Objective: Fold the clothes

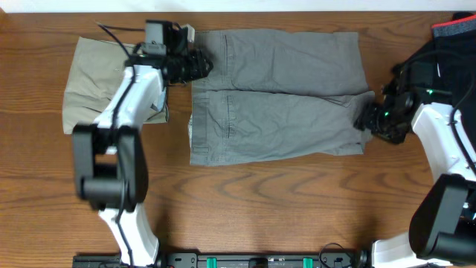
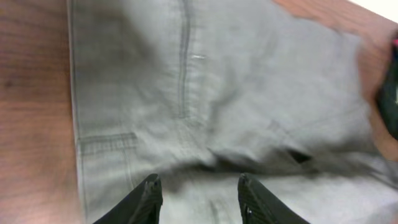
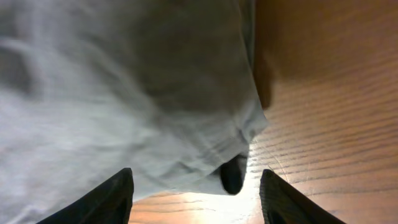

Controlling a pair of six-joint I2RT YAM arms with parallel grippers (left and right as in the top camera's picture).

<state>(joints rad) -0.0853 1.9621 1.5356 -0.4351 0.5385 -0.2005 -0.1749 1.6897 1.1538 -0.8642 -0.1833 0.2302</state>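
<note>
Looks down on mid-grey cotton shorts (image 2: 236, 93) spread over brown wood-grain table (image 2: 31, 93).
Shows left gripper (image 2: 200, 198) at bottom edge with two black fingertips (image 2: 149, 198) parted, pinching nothing, grey cloth visible in the gap. Catches a stitched seam running top to bottom left of centre, a stitched rectangular patch near the cloth's left edge, and a small dark slit right of centre amid soft creases. Picks up bare table at left and top right, plus a blurred black shape (image 2: 388, 99) at right edge, unidentifiable.
</note>
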